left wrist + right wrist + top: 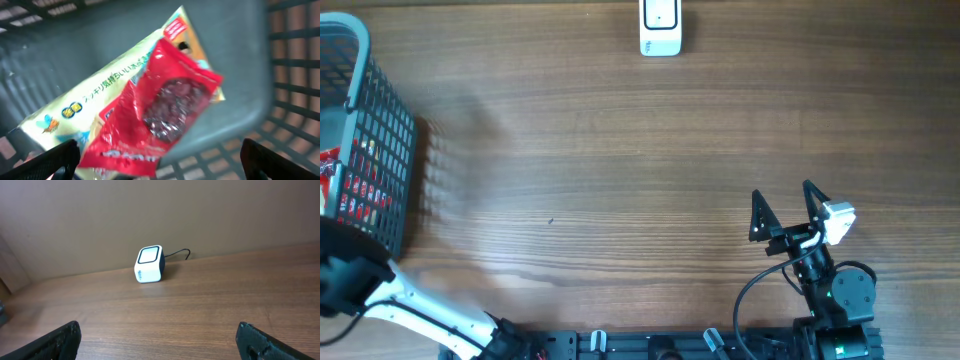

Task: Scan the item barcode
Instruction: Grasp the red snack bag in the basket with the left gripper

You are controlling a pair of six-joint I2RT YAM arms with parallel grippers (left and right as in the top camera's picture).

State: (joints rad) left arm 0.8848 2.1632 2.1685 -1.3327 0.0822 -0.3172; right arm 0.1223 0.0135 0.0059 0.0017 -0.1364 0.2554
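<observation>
Red packet (160, 105), the item I take for scanning, lies on the floor of the basket (392, 130) at the left edge of the overhead view. It rests partly on top of a pale packet (95, 95) with blue print. Nothing is lifted yet and I see no barcode on the side facing up.

I judge the task to be at its very beginning. The left tool (160, 160) hangs over the two packets with its fingers spread wide at the lower corners of the left wrist view, touching nothing. The right tool (783, 192) waits at the lower right of the overhead view, fingers also wide apart and empty. What is left is the grasp, the carrying across to the scanner (660, 28) at the top centre, and the showing of the barcode to it.

The count, from big to small:
- one tabletop (620, 180)
- one basket
- two tools
- two packets, as far as the left wrist view shows; through the mesh from above I cannot count them
- one scanner, white with a dark window, with its cable behind it
</observation>
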